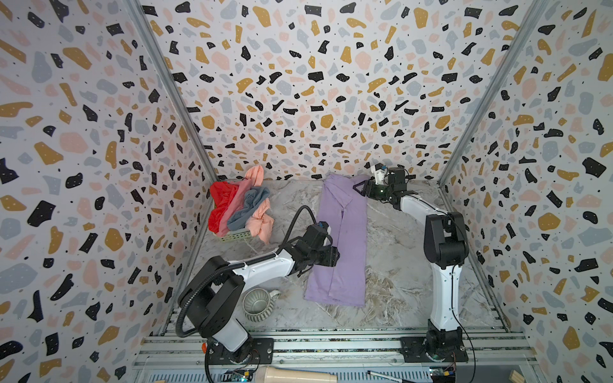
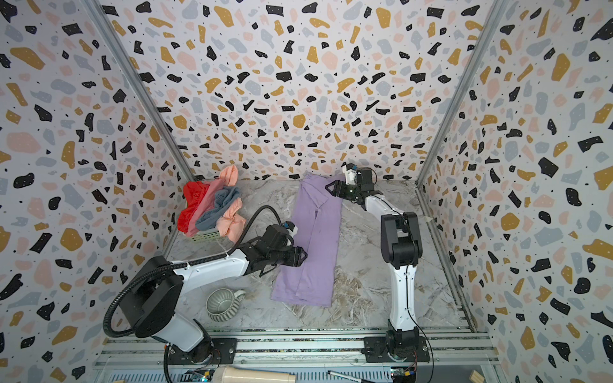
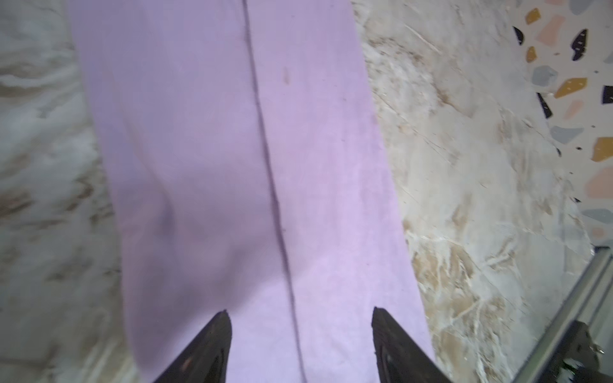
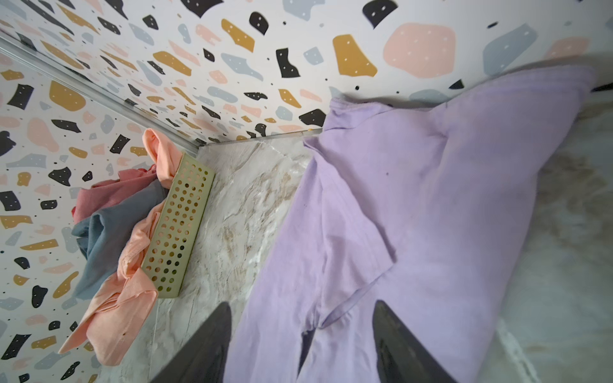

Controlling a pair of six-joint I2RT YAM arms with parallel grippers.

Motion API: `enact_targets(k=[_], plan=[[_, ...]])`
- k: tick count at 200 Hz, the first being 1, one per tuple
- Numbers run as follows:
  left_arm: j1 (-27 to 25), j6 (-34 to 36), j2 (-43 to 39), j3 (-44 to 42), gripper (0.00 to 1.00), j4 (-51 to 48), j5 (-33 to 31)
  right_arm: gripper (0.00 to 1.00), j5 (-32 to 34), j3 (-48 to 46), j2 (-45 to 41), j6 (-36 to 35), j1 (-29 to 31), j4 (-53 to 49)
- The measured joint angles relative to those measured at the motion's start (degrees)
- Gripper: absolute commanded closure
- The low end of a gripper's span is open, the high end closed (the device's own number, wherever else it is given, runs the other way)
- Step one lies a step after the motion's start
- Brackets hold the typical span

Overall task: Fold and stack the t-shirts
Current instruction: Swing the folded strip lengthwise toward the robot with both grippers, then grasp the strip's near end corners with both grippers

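Observation:
A lilac t-shirt lies flat on the marble table as a long narrow strip, both sides folded in along its length. My left gripper hovers over its middle, open, and only lilac cloth shows between the jaws of the gripper. My right gripper is open at the shirt's far end, above the folded sleeve. Red, dusty pink, grey-blue and peach t-shirts are heaped in a basket at the back left.
A pale green perforated basket holds the heap by the left wall. A ribbed grey-green mug stands at the front left, close to the left arm's base. Metal rails run along the front edge.

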Motion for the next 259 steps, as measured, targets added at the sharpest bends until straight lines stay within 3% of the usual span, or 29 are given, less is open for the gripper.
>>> enact_targets(k=[52, 86, 141, 175, 208, 235, 259], plan=[[-0.22, 1.07, 2.05, -7.32, 0.33, 2.16, 1.25, 0.34, 3.91, -4.74, 2.29, 1.05, 5.09, -0.98], [-0.33, 0.00, 0.00, -12.11, 0.33, 8.61, 2.32, 0.34, 5.97, -4.83, 4.81, 1.66, 6.64, -1.70], [-4.98, -3.87, -1.79, -18.84, 0.33, 19.98, 4.20, 0.34, 6.16, 6.84, 12.20, -0.46, 6.40, -4.28], [-7.08, -5.86, -2.21, -19.34, 0.33, 20.81, 4.17, 0.35, 6.97, 5.27, 10.99, -1.53, 6.40, -4.87], [-7.19, -6.58, -7.06, -19.21, 0.32, 13.77, 4.20, 0.33, 6.91, -8.28, 0.74, -1.81, 5.62, -4.74], [-7.21, -7.80, -17.79, -20.11, 0.28, 9.27, 3.98, 0.31, 7.50, -28.28, -19.85, -1.97, 4.98, -5.31], [-7.21, -9.05, -25.18, -20.09, 0.32, 5.40, 3.61, 0.32, 9.05, -38.45, -37.81, -1.68, 5.57, -7.19]])
